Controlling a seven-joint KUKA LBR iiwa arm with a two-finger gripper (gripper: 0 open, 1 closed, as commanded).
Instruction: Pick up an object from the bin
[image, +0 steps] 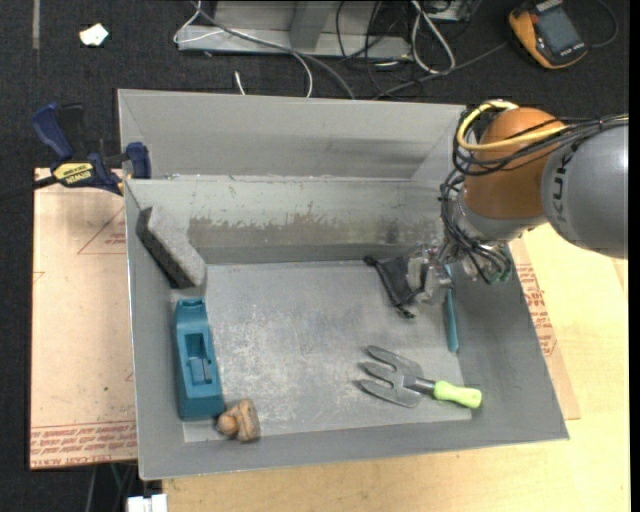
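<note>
My gripper (430, 278) hangs low at the back right of the bin, close to the rear wall. A black angular thing (396, 282) lies right against its left side; whether it is gripped cannot be made out. A thin teal stick (451, 322) runs along the floor just below the gripper. Further toward the front lies a metal garden fork with a green handle (420, 384).
A blue tape dispenser (197, 360) lies along the left wall, with a brown lumpy thing (239, 421) at its front end. A black bar (166, 254) leans in the back left corner. The arm's orange cover and cables sit above the right wall.
</note>
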